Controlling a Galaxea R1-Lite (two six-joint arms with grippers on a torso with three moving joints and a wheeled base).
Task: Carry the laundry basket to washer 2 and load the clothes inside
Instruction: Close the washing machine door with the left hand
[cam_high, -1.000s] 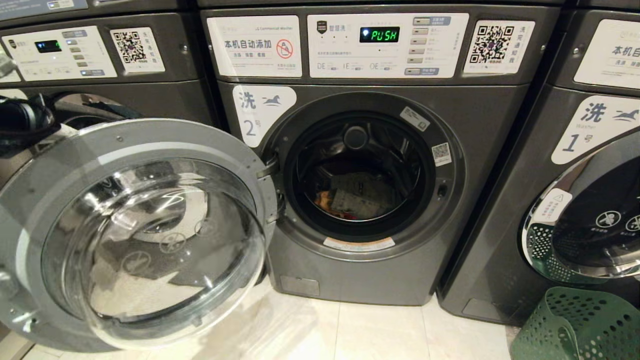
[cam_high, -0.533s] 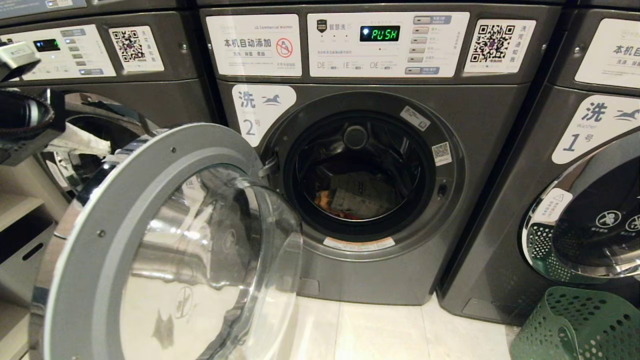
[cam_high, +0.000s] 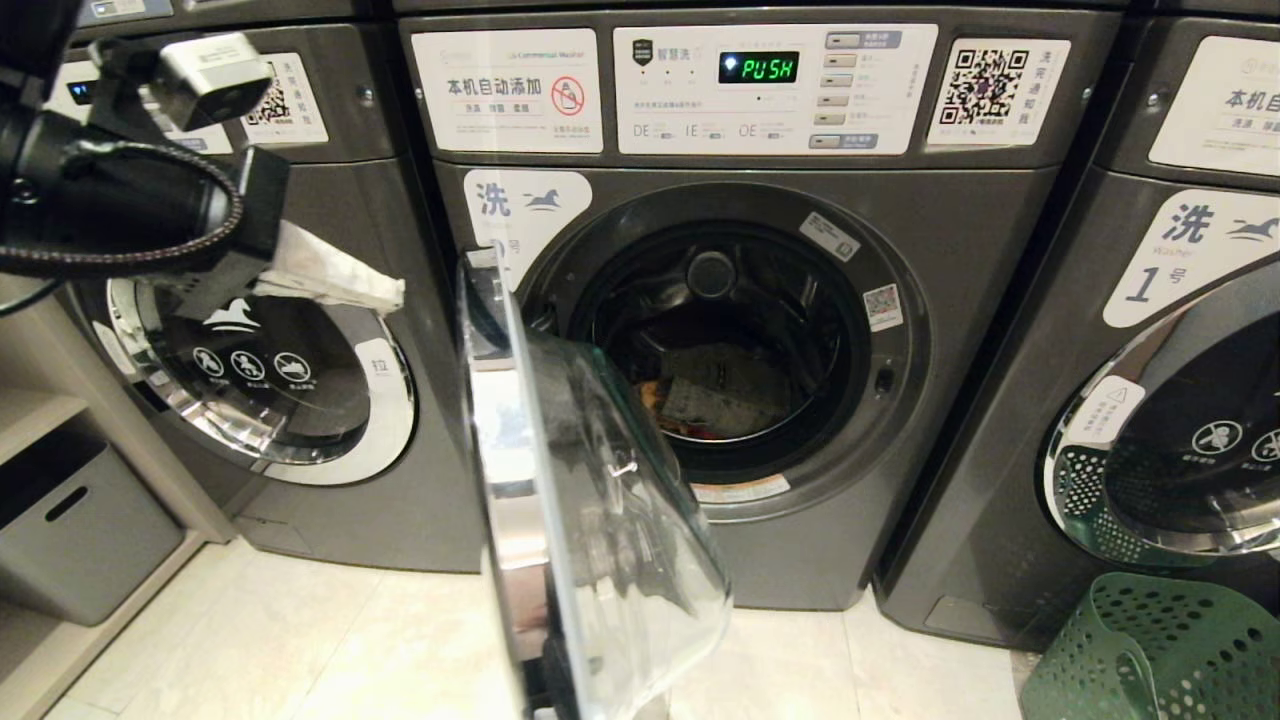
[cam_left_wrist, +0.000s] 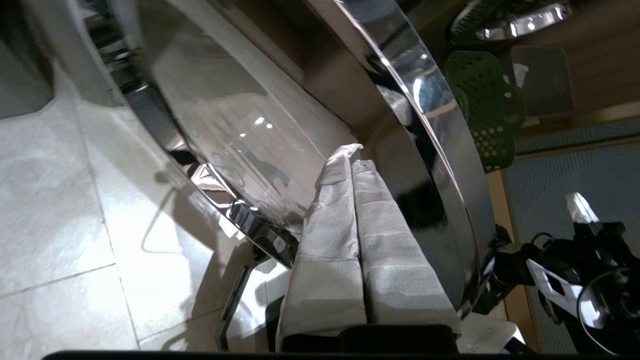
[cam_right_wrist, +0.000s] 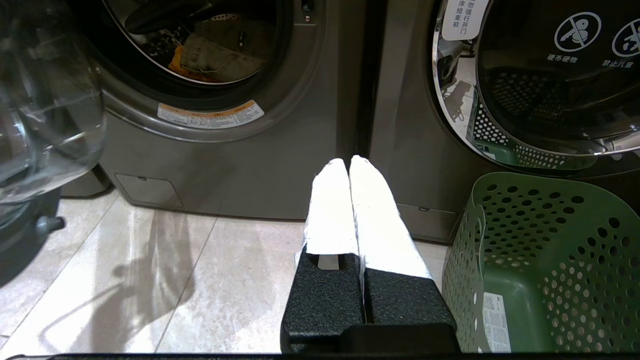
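Note:
Washer 2 (cam_high: 980, 300) fills the middle of the head view, its display reading PUSH. Its chrome-ringed glass door (cam_high: 590, 520) stands half swung, edge-on to me, partly covering the drum mouth. The clothes (cam_high: 715, 400) lie in the drum, grey denim over orange and a bit of red; the right wrist view also shows these clothes (cam_right_wrist: 215, 50). My left gripper (cam_high: 395, 295) is shut and empty at the upper left, its wrapped tips (cam_left_wrist: 352, 155) close to the door's outer face. The green laundry basket (cam_high: 1170, 650) stands empty at the lower right. My right gripper (cam_right_wrist: 348, 162) hangs shut beside the basket (cam_right_wrist: 550, 260).
A closed washer (cam_high: 270, 390) stands left of washer 2 and washer 1 (cam_high: 1180, 420) right of it. A grey bin (cam_high: 80, 520) sits on a low shelf at the far left. Pale floor tiles (cam_high: 350, 640) lie in front of the machines.
Washer 2's door has swung from wide open to edge-on, towards the drum mouth. My left arm has come right and into fuller view behind it.

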